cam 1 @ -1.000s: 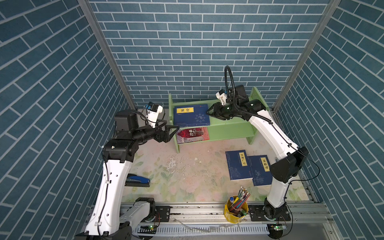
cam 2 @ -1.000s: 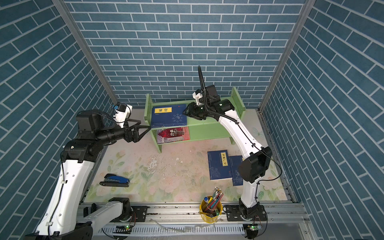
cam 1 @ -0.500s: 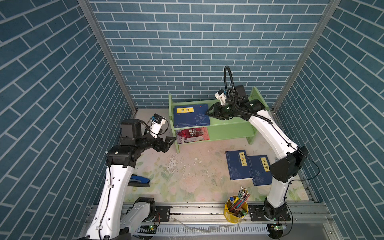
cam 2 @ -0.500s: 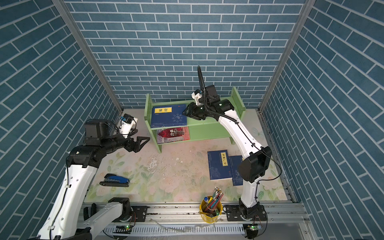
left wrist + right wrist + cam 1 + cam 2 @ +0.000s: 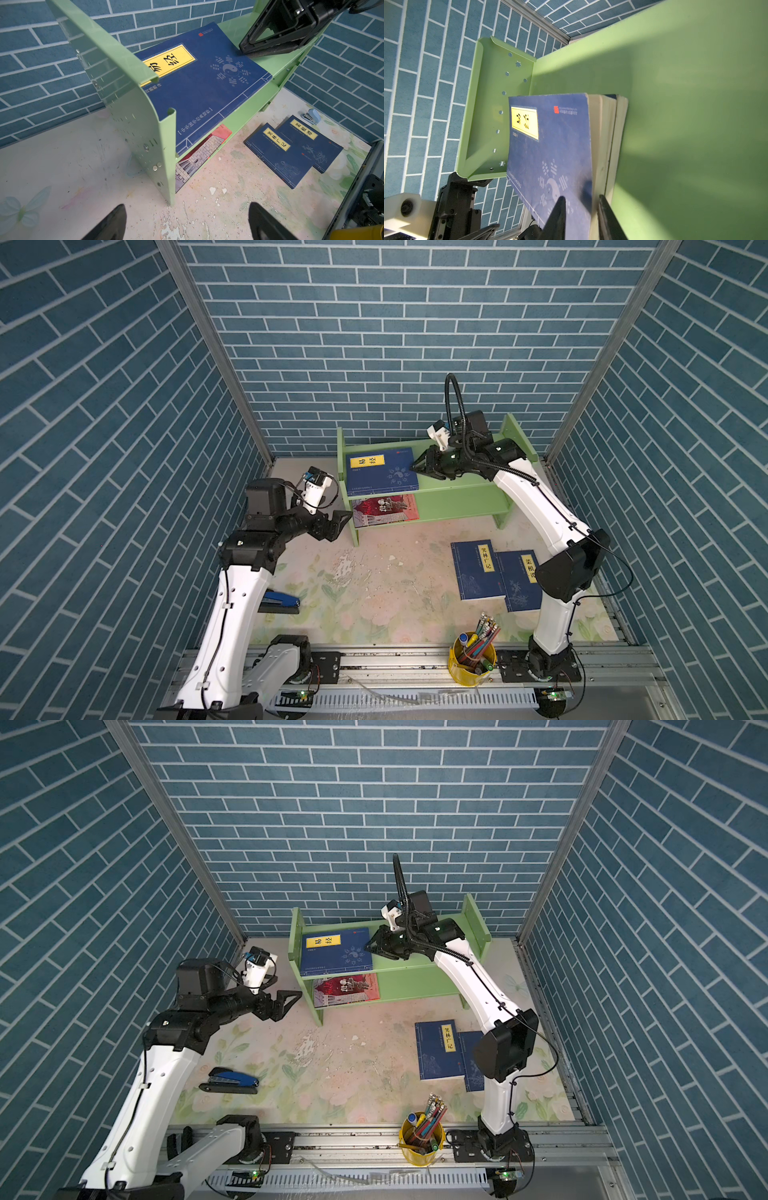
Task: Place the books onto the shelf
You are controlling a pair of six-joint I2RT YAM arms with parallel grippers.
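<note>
The right gripper (image 5: 581,202) sets narrowly parted jaws astride the right-hand edge of the dark navy paperback with yellow title label (image 5: 381,471), topmost of a stack on the upper tier of the light-green two-tier shelf (image 5: 461,506); whether they pinch it I cannot tell. The left gripper (image 5: 187,207) gapes empty, the shelf's end just ahead, a red-and-grey illustrated book (image 5: 384,510) on the lower tier beyond. Two navy paperbacks (image 5: 478,568) lie on the table in front of the shelf.

Bright, even, diffuse light filled both top views, where wide lenses bowed the brick walls (image 5: 104,406) at the edges. In the right wrist view, broad soft shadows banded the shelf (image 5: 695,83).
</note>
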